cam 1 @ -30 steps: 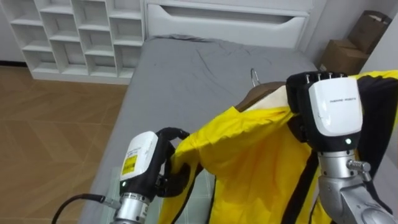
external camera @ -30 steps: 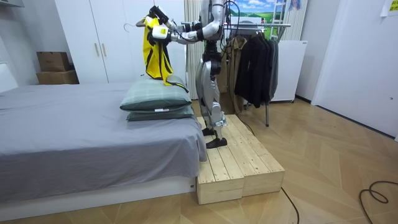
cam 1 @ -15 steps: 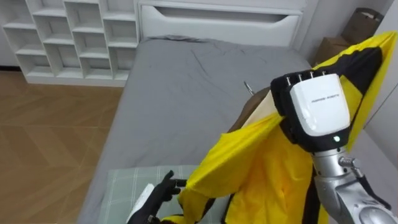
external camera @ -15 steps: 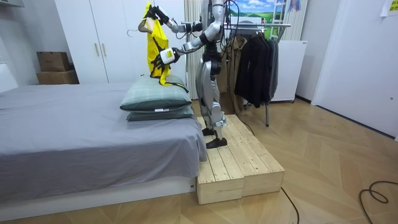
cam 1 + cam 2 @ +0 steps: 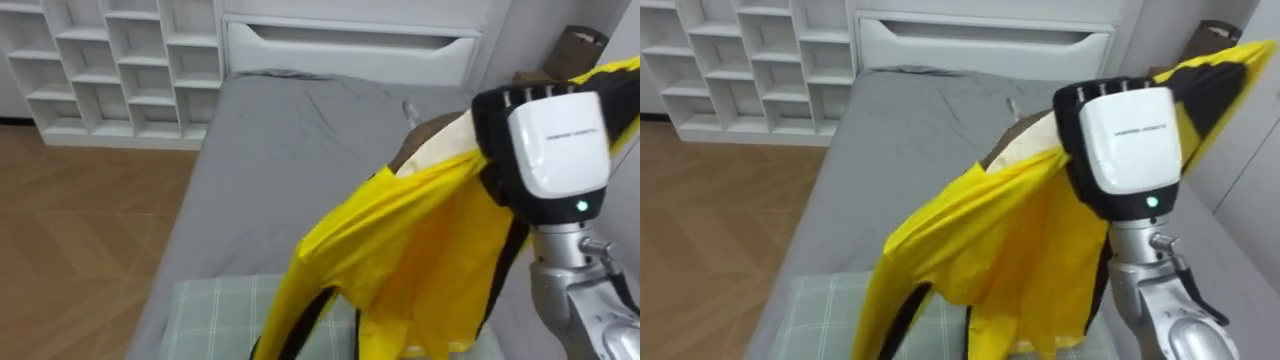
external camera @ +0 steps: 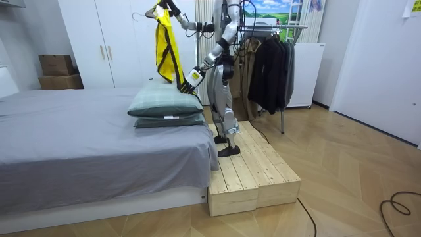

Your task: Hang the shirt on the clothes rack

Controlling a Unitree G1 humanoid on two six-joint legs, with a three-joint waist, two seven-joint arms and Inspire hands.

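A yellow jacket (image 5: 420, 240) with black trim hangs on a wooden hanger (image 5: 432, 140), whose metal hook (image 5: 408, 108) points toward the bed's headboard. My right hand (image 5: 550, 150) is raised at the hanger's right shoulder, shut on the hanger through the cloth, with its back toward me. In the room view the jacket (image 6: 164, 46) hangs free from that raised hand (image 6: 168, 8), above the pillows. My left hand (image 6: 193, 77) is lowered beside the pillows, just off the jacket's hem, its fingers straight and holding nothing.
I stand on a wooden platform (image 6: 253, 171) at the bed's end. Two green pillows (image 6: 164, 102) lie on the grey bed (image 5: 280, 140). Behind me stands a clothes rack (image 6: 276, 27) with dark clothes (image 6: 270, 66). White shelves (image 5: 110, 70) and cardboard boxes (image 5: 580, 45) flank the headboard.
My left hand let go of the jacket's upper side, opened and dropped beside the pillows. My right hand lifted the hanger higher, and the jacket now hangs at a slant.
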